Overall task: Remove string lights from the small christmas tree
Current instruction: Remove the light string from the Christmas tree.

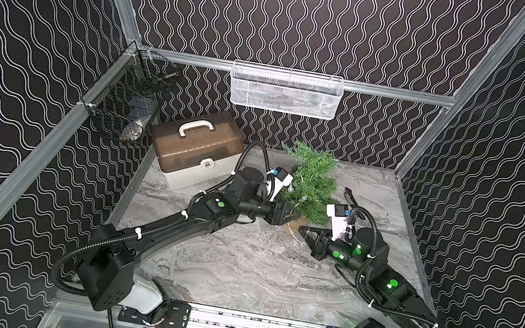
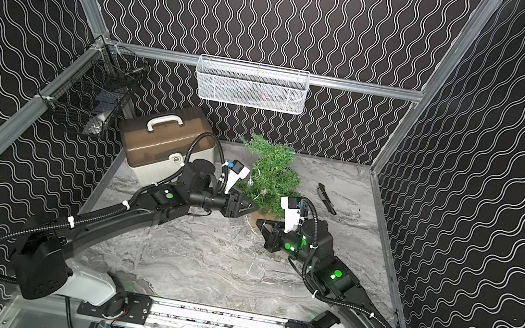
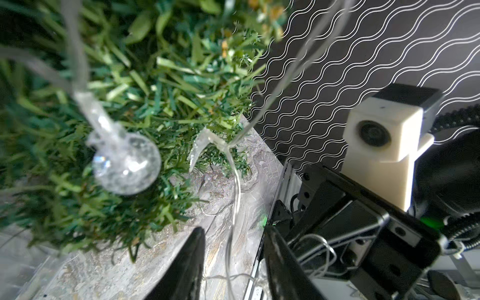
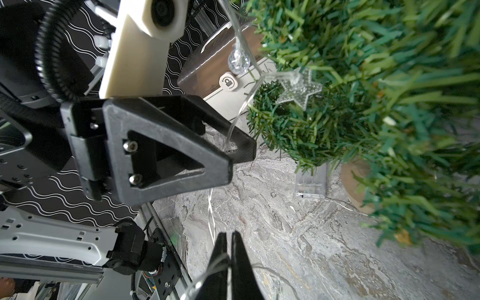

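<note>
One strand of string lights (image 3: 127, 163) hung partly on the small christmas tree (image 1: 311, 184), and the rest of it lay as loose wire on the grey marble table (image 1: 235, 276). In the right wrist view two bulbs could be counted clearly: one round bulb (image 4: 238, 61) and one flat star (image 4: 298, 88), both at the lower branches. The one clear box (image 4: 310, 181) of the strand lay on the table just beside the tan base of the tree. The single tree stood at the back middle of the table, with the two grippers near its base.

The left gripper (image 3: 235, 231) had its two fingers apart, and the wire passed through the gap between them. The right gripper (image 4: 228, 236) had its two fingers pressed together on a piece of the wire.

One storage box (image 1: 196, 150) with a brown lid stood behind on the left. One dark narrow object (image 2: 327, 199) lay to the right of the tree. Two baskets hung on the walls: one black basket (image 1: 127, 102) and one white basket (image 1: 286, 91).
</note>
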`<state>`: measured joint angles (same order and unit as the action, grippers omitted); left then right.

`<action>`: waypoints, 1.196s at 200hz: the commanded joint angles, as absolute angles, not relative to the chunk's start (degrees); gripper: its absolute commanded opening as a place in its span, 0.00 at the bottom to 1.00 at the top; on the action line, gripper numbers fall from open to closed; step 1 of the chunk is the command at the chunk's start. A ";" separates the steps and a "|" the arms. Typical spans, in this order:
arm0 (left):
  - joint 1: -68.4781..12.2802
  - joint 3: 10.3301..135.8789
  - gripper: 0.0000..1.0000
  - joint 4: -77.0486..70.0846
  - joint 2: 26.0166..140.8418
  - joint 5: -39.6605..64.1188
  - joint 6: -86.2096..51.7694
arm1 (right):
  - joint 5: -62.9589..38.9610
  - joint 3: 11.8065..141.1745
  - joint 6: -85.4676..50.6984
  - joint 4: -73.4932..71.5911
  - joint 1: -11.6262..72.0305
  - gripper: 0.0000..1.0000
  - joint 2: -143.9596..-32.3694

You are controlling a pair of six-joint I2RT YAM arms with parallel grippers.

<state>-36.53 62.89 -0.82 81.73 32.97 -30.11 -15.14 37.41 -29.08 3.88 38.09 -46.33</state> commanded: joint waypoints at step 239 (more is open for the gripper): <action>-24.22 75.06 0.00 21.17 69.69 12.97 -27.68 | -11.19 36.65 -28.96 3.01 38.10 0.33 -45.18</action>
<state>-28.47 76.95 19.97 71.66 15.33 -24.45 -13.34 37.01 -29.32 3.57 38.09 -45.74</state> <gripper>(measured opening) 0.055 0.332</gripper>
